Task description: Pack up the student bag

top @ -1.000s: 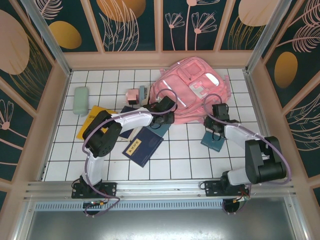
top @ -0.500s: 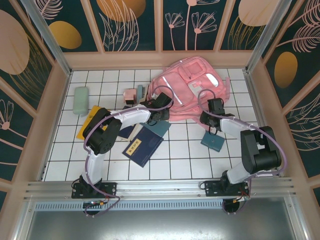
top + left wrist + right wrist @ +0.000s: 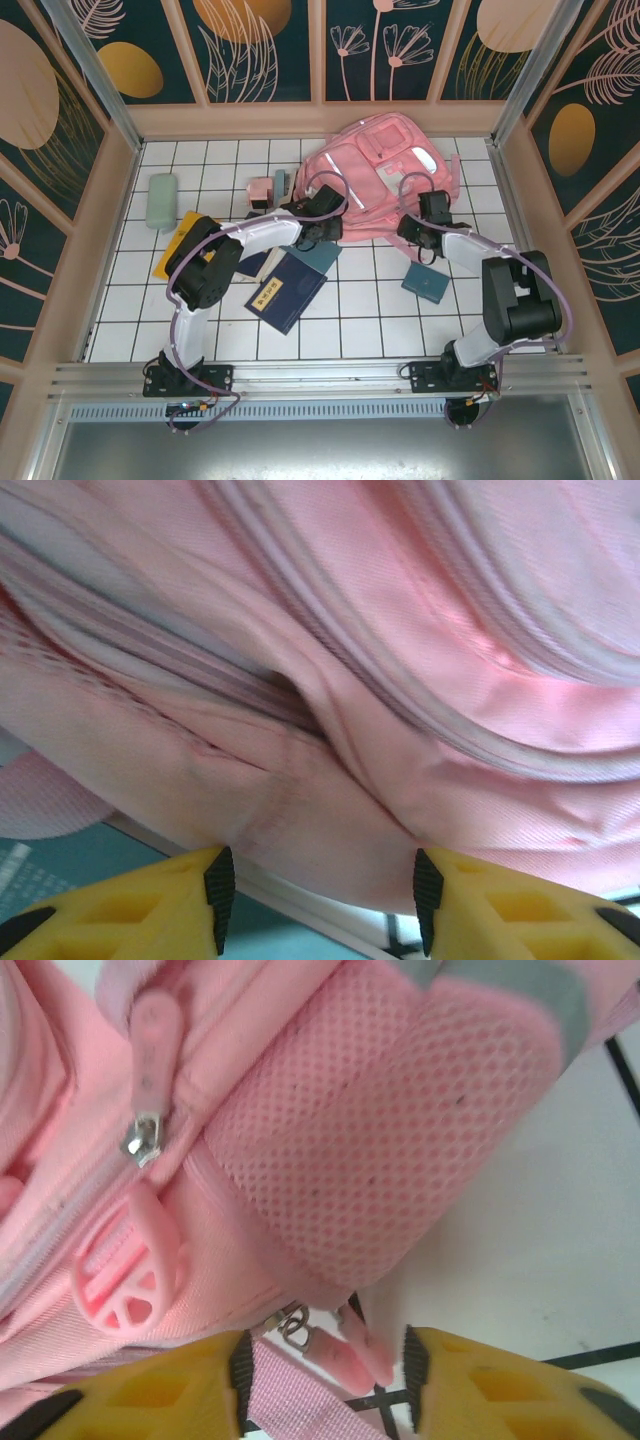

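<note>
The student bag (image 3: 385,175), a big pink backpack, lies at the back of the tiled table. My left gripper (image 3: 318,226) is at its near left edge. In the left wrist view this gripper (image 3: 322,900) stands open, and a bulge of the pink fabric (image 3: 330,780) sits just ahead of its black pads. My right gripper (image 3: 418,226) is at the bag's near right corner. The right gripper (image 3: 328,1370) is open there, with pink zipper pulls (image 3: 350,1355) and a woven strap (image 3: 300,1400) loose between its pads, below the mesh side pocket (image 3: 400,1130).
A dark blue notebook (image 3: 287,288) and a teal book (image 3: 320,257) lie under the left arm. A small teal book (image 3: 428,283) lies by the right arm. A yellow book (image 3: 180,243), a green case (image 3: 161,200) and a small pink item (image 3: 264,192) are at the left.
The right gripper moved up to the bag's corner and its jaws widened. The left gripper shifted slightly left along the bag's edge and opened a little.
</note>
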### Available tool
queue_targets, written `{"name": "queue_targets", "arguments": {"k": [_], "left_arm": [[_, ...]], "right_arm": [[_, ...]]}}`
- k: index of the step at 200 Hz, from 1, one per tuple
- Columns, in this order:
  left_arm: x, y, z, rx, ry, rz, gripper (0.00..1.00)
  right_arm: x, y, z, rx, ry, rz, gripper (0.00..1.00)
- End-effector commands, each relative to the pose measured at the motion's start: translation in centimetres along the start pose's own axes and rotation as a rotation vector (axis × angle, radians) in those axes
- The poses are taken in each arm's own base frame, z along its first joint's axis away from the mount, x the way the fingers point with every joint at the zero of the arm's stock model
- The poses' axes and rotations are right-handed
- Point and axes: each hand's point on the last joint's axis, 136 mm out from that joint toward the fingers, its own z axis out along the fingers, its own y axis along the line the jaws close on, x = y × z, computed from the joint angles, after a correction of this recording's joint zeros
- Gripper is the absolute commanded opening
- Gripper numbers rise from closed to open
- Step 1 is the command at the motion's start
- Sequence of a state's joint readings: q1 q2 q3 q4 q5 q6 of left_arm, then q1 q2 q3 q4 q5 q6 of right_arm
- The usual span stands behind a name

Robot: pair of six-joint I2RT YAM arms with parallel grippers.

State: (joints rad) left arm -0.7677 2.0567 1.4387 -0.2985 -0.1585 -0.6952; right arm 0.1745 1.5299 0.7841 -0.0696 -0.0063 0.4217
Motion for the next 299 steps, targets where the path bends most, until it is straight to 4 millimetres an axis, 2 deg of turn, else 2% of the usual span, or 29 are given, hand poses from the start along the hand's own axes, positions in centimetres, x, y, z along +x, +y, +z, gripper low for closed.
{"name": "queue_targets", "arguments": {"k": [1,33,70,84,98,117,168,201,228,299], "left_arm": [[-1.0,-5.1,-3.1,0.137,-0.043,0.051,0.53],[0.5,-9.4,-3.1,0.240,-0.047,0.106,0.52],[2.4,-14.2,-2.0,0.330,-0.053,0.177,0.47],[3.2,-15.6,-1.3,0.347,-0.049,0.205,0.46],[3.8,-16.5,-0.4,0.356,-0.039,0.218,0.40],[4.1,-16.9,0.7,0.357,-0.030,0.214,0.38],[4.3,-17.2,2.5,0.346,-0.034,0.211,0.34],[3.8,-17.7,3.7,0.333,-0.037,0.193,0.31],[3.5,-18.3,3.7,0.346,-0.036,0.167,0.31],[4.8,-17.6,6.0,0.286,0.022,0.134,0.28]], "right_arm": [[-3.1,0.1,-1.6,-0.095,-0.052,0.142,0.51],[-4.6,-1.9,-0.1,-0.143,-0.002,0.302,0.51],[-4.8,-1.8,2.7,-0.184,0.087,0.370,0.50],[-4.5,-1.4,3.0,-0.212,0.106,0.382,0.45],[-3.9,-0.9,3.1,-0.235,0.122,0.389,0.26],[-2.8,-0.7,2.8,-0.225,0.144,0.405,0.00],[0.4,-0.8,2.2,-0.188,0.179,0.457,0.00],[0.6,-0.9,2.3,-0.180,0.185,0.459,0.00],[0.4,-0.8,2.3,-0.178,0.181,0.454,0.00],[0.7,-0.7,2.3,-0.177,0.189,0.459,0.00]]}}
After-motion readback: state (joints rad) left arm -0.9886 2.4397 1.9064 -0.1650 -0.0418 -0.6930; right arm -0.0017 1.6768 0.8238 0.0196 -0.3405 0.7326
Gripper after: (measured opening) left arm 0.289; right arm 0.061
